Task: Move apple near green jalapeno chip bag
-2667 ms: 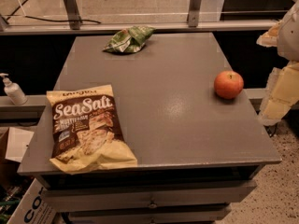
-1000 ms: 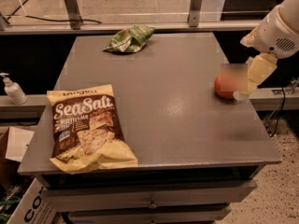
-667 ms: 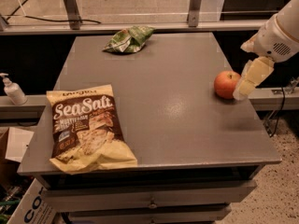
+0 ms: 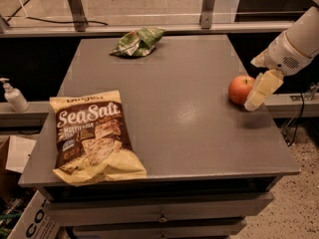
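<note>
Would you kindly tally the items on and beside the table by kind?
Chip bags: 2 (green jalapeno chip bag, Sea Salt chip bag)
Fruit: 1 (apple)
Bottles: 1 (pump bottle on the left ledge)
Total: 4
The gripper sits just right of the apple.

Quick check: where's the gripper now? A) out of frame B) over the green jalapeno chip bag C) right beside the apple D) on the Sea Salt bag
C: the gripper hangs close beside the apple at the right side of the table, far from the green jalapeno chip bag at the far edge.
</note>
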You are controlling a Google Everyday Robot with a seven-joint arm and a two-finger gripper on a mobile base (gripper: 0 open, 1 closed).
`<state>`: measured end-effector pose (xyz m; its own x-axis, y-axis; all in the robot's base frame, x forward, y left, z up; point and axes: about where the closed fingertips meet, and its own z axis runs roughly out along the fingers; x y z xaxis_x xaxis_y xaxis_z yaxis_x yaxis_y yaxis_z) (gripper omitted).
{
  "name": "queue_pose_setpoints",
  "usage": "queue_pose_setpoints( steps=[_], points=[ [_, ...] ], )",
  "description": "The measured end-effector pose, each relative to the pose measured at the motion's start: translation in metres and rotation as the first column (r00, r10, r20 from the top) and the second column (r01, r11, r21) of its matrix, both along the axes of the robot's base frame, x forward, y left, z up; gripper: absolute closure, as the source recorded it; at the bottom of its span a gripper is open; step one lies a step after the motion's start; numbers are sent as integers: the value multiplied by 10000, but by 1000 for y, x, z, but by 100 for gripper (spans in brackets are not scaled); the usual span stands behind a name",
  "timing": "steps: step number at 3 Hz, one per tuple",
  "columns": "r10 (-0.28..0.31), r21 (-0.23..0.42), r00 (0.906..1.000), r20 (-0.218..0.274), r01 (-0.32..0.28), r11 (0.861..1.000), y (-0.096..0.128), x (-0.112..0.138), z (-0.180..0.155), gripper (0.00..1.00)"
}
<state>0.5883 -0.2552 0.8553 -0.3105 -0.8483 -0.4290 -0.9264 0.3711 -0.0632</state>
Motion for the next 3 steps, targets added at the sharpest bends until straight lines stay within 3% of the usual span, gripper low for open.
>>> queue_pose_setpoints(
  steps=[1, 3],
  points=[
    [228, 195, 9997, -36, -227, 9996, 7, 5, -10, 16],
    [509, 481, 9987, -28, -507, 9976, 19, 12, -6, 63]
  ],
)
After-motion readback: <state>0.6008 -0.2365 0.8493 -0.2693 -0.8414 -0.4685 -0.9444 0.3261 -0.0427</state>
